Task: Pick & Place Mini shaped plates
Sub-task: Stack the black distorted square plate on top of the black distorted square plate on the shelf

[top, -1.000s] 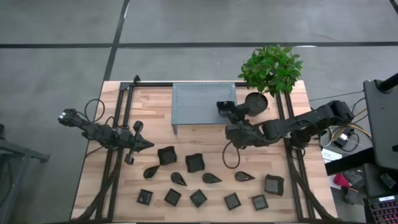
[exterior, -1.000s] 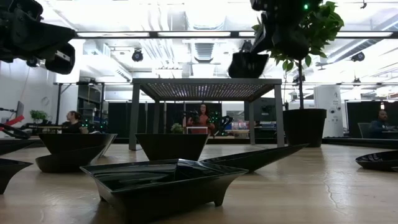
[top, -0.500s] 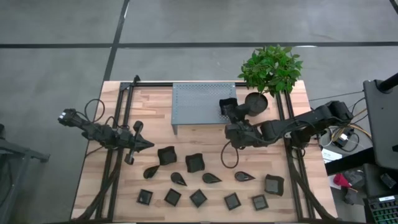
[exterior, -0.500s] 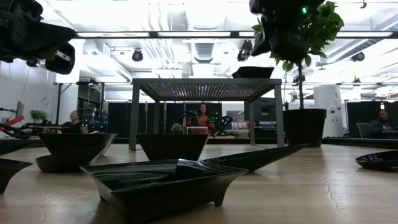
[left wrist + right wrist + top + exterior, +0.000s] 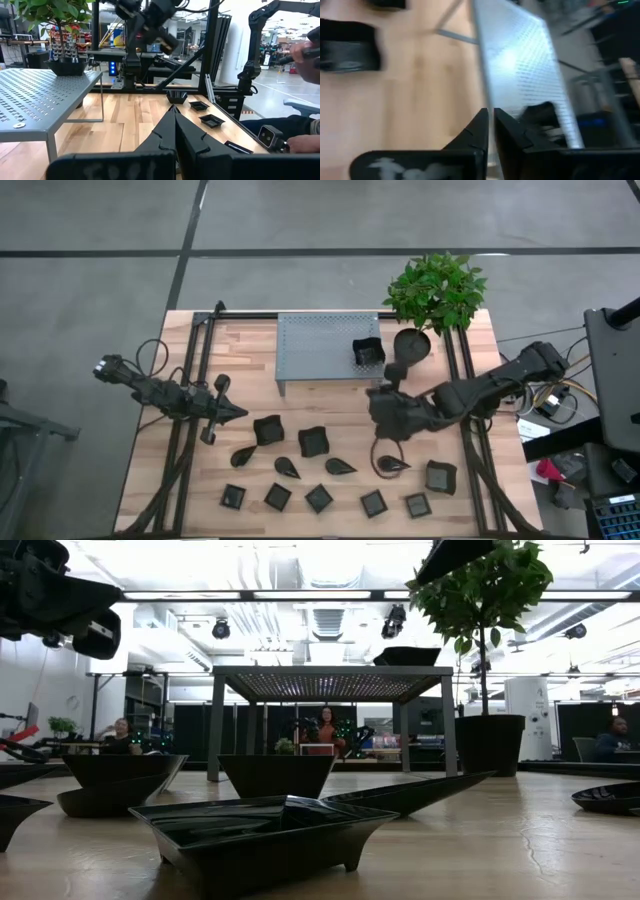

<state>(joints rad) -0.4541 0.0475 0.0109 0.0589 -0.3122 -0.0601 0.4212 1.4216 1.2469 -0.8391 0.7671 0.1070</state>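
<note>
table (image 5: 470, 360): light wood | on it: grey perforated stand (image 5: 315, 345), plant pot (image 5: 411, 343), mini shaped plates (image 5: 313, 441)

— What surrounds the pale wooden plank counter (image 5: 337, 480)?

— A grey concrete floor (image 5: 90, 290) crossed by dark seams, seen from above. A black metal frame (image 5: 190, 380) runs along the counter's sides.

— And the room beyond, at counter height?

— An open hall with a bright white ceiling (image 5: 280, 570) carrying long strip lights (image 5: 250, 595) and hanging black fixtures. Dark partitions line the far side. A person in a red top (image 5: 326, 730) sits at the middle, another person (image 5: 119, 735) sits at the left, and a third (image 5: 612, 738) at the right edge.

— Anything else?

— In the left wrist view, black upright posts (image 5: 210, 45) and a shiny pale floor (image 5: 280, 90) beyond the counter, with a person's hand (image 5: 300, 145) at the edge.
</note>
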